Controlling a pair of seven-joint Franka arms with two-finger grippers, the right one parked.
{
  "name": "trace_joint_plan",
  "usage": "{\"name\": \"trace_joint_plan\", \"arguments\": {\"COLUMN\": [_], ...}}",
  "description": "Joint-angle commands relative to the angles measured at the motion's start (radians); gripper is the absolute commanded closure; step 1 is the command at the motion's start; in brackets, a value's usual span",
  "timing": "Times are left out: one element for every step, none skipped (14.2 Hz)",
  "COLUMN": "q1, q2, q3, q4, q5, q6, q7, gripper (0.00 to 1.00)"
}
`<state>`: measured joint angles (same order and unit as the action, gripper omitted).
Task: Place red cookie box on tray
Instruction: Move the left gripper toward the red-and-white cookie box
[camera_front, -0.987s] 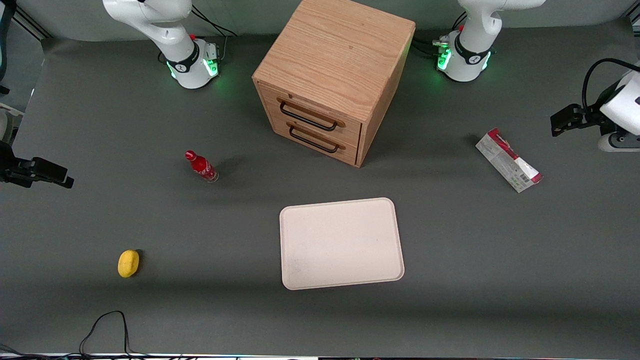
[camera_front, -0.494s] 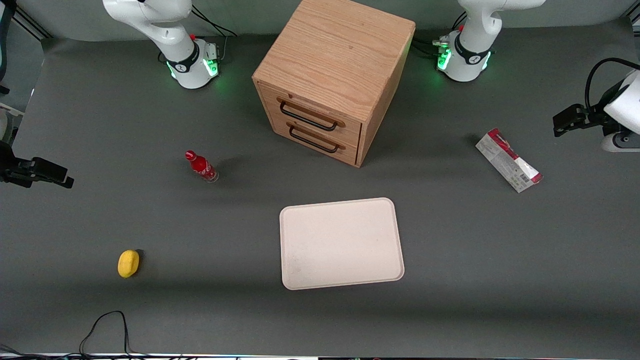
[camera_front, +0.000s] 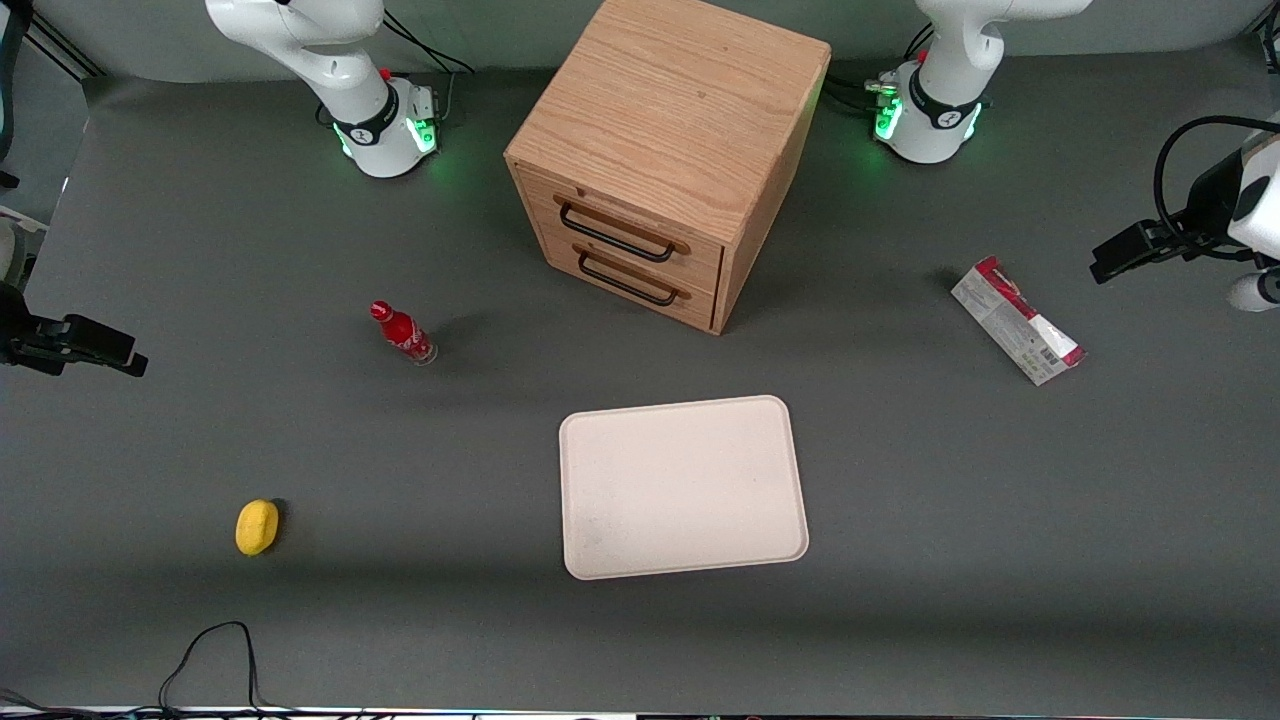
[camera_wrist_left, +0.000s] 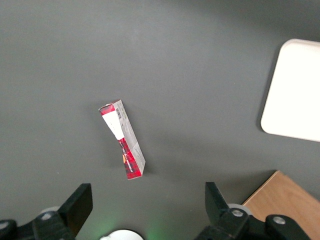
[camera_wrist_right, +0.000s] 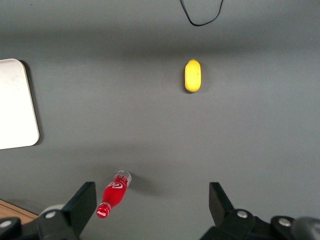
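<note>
— Where is the gripper (camera_wrist_left: 145, 212) right now?
— High over the table, fingers (camera_wrist_left: 77, 207) spread wide apart with nothing between them; the red cookie box (camera_front: 1016, 320) lies flat on the table below, well apart from the fingertips.
— And the tray (camera_front: 683, 487)?
— Bare, far off from the gripper, toward the middle of the table, just nearer the front camera than the wooden cabinet (camera_front: 668, 150)

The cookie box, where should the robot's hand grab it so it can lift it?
Best guess: grab the cookie box around its middle, coming straight down from above. It lies flat on the table, long and slim, so the fingers can close across its narrow width. The gripper hangs open above the table, apart from the box, which lies toward the working arm's end, clear of the tray.
</note>
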<state>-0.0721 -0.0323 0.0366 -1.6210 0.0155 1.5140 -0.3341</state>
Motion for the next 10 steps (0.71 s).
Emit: {"name": "trace_joint_plan", "arguments": {"q1": [0.015, 0.028, 0.029, 0.040, 0.072, 0.098, 0.121, 0.139, 0.144, 0.146], "q2": [0.034, 0.034, 0.032, 0.029, 0.020, 0.003, -0.021, -0.044, -0.063, -0.078], "q3": [0.014, 0.016, 0.016, 0.016, 0.016, 0.016, 0.016, 0.014, 0.016, 0.016], "q4": [0.052, 0.047, 0.046, 0.044, 0.035, 0.009, -0.019, -0.042, -0.063, -0.085], "q5": [-0.012, -0.012, -0.009, -0.008, -0.006, -0.009, -0.011, -0.012, -0.014, -0.014], "q6": [-0.070, -0.072, -0.075, -0.086, -0.090, -0.089, -0.083, -0.083, -0.083, -0.084], "q7": [-0.103, -0.153, -0.204, -0.223, -0.229, -0.227, -0.226, -0.224, -0.223, -0.223], "gripper": [0.00, 0.00, 0.00, 0.00, 0.00, 0.00, 0.00, 0.00, 0.00, 0.00]}}
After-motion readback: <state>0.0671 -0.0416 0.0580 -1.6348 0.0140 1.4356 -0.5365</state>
